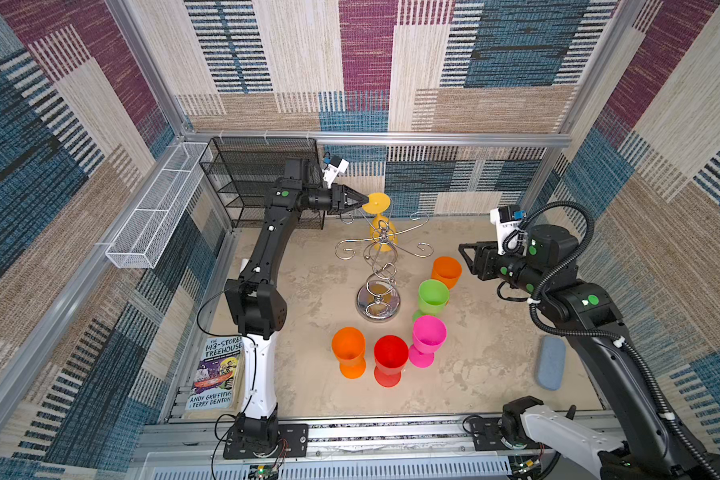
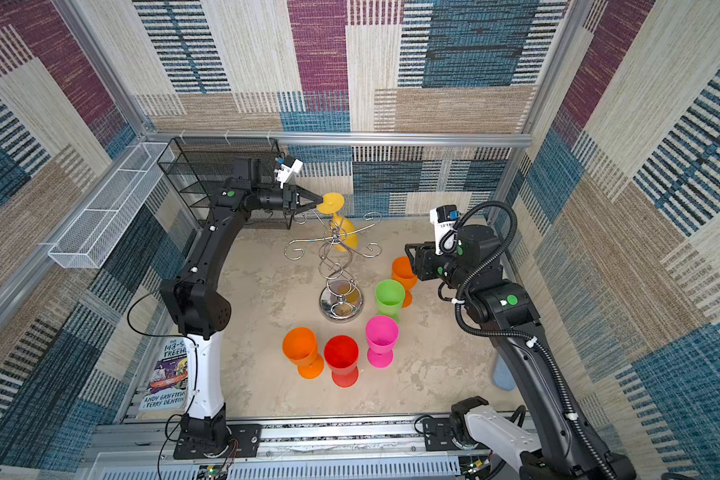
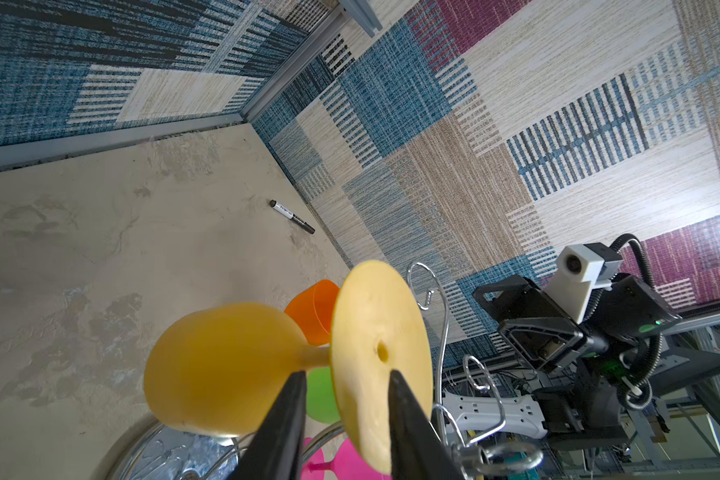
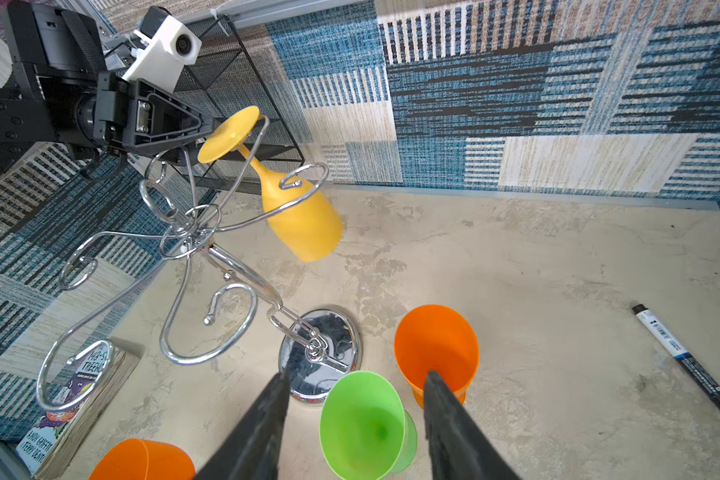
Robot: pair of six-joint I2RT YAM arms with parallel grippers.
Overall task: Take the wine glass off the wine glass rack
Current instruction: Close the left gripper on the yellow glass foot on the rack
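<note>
A yellow wine glass (image 1: 381,232) (image 2: 345,237) (image 4: 300,216) hangs upside down and tilted from a back arm of the chrome wine glass rack (image 1: 378,305) (image 2: 341,305) (image 4: 321,353). Its round foot (image 1: 376,202) (image 3: 375,332) points up. My left gripper (image 1: 364,199) (image 2: 320,200) (image 3: 346,374) reaches in from the left at the height of the foot. Its jaws straddle the foot's edge, one finger on the flat underside, the other on the stem side with a small gap showing. My right gripper (image 1: 462,249) (image 2: 408,248) (image 4: 357,374) hovers open and empty right of the rack.
Several plastic glasses stand around the rack's base: orange (image 1: 446,270), green (image 1: 433,295), pink (image 1: 429,334), red (image 1: 390,357), orange (image 1: 348,349). A black mesh shelf (image 1: 262,178) and white mesh basket (image 1: 159,208) sit back left. A book (image 1: 215,374), blue pad (image 1: 551,361) and marker (image 4: 682,361) lie nearby.
</note>
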